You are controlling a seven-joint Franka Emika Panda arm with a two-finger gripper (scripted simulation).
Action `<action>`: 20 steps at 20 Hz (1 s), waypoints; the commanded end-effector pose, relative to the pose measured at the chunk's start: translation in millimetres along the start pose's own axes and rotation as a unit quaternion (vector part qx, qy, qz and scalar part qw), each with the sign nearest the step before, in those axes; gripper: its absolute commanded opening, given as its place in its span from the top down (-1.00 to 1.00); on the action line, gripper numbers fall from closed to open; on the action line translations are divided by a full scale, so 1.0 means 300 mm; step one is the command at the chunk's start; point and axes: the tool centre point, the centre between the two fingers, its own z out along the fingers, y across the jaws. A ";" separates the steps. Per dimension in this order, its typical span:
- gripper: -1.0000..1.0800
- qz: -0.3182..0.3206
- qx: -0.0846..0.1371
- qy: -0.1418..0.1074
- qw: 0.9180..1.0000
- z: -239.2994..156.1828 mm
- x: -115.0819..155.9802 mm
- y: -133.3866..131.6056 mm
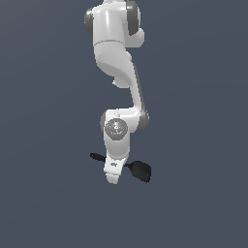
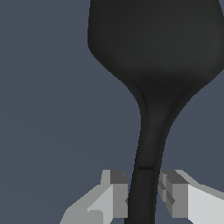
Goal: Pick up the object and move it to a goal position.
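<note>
Jaws slightly apart, flanking spatula [image 2: 153,65] handle, contact unclear

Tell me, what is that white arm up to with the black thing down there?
A white robot arm has reached down over a small black spatula with a thin handle and a flat blade. In the wrist view its gripper straddles the handle, one grey finger pad on each side, with narrow gaps showing, so it looks close to gripping but not clearly clamped. Whether the spatula has left the plain grey surface cannot be told.
</note>
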 end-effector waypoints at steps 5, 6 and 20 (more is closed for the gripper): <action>1.00 0.000 -0.001 0.000 1.000 -0.066 0.016 -0.025; 1.00 0.000 -0.001 0.000 1.000 -0.081 0.020 -0.031; 1.00 -0.001 -0.002 -0.001 1.000 -0.464 0.111 -0.196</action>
